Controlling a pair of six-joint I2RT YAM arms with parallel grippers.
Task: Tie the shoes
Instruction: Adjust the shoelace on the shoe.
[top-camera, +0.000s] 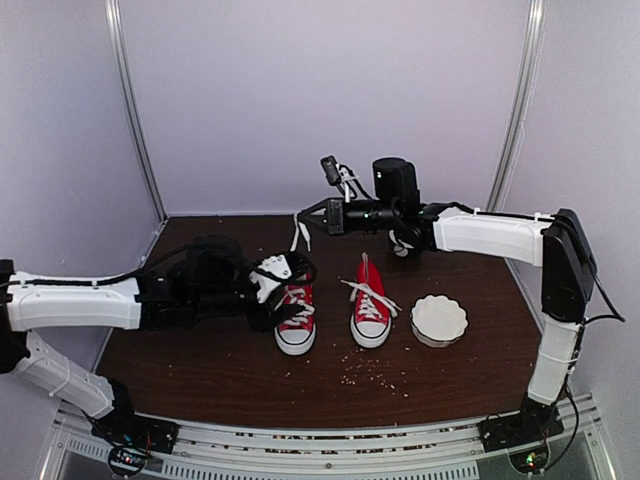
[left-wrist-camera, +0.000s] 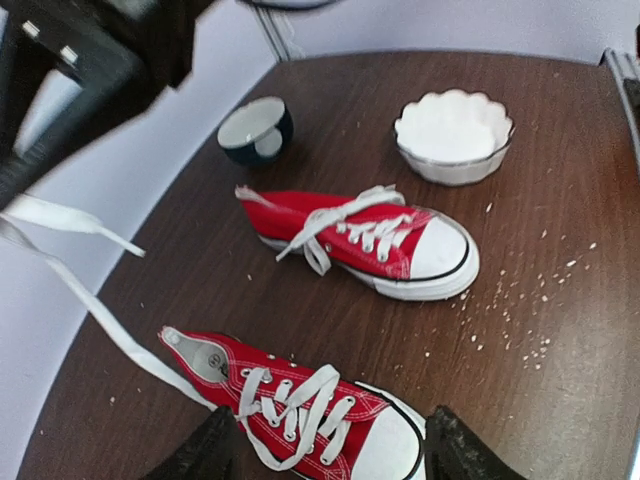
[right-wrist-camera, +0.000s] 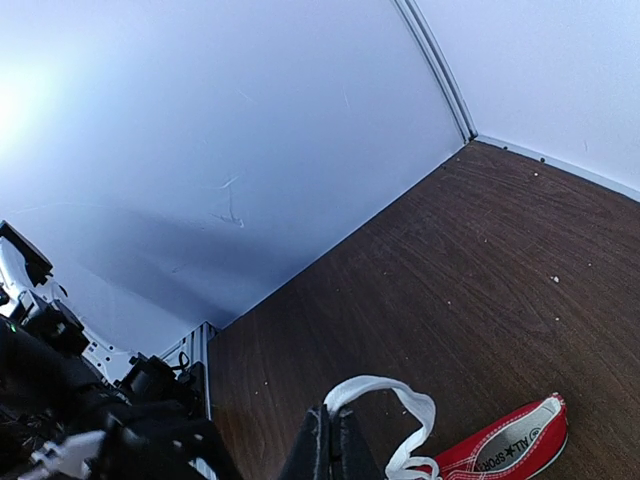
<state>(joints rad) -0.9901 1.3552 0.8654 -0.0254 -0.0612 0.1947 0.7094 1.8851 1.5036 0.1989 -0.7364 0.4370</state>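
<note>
Well, the two shoes (left-wrist-camera: 380, 245) were small and light, so a tug on a string could drag one across the table (top-camera: 200, 370). The red cloth part looked soft and would squash, but the white rubber toe looked firm. The lace (left-wrist-camera: 60, 216) was thin, floppy and maybe a bit slippery. The best place to take hold was probably near its end or on a loop, pinched tight.

The right fingers (right-wrist-camera: 322, 445) were squeezed shut on the lace of the left shoe (top-camera: 295, 322) and held it up in the air near the back of the table. The left fingers (left-wrist-camera: 205, 455) were spread apart just over that shoe's toe (nothing was gripped in them, as far as I could tell).

Both shoes stood side by side in the middle of the table, toes pointing at the robot. The right shoe (top-camera: 370, 310) had its lace lying loose across it.

I counted two shoes, one white bowl (top-camera: 439, 320), one dark cup (left-wrist-camera: 255, 130) and lots of tiny white crumbs (left-wrist-camera: 530, 350).
</note>
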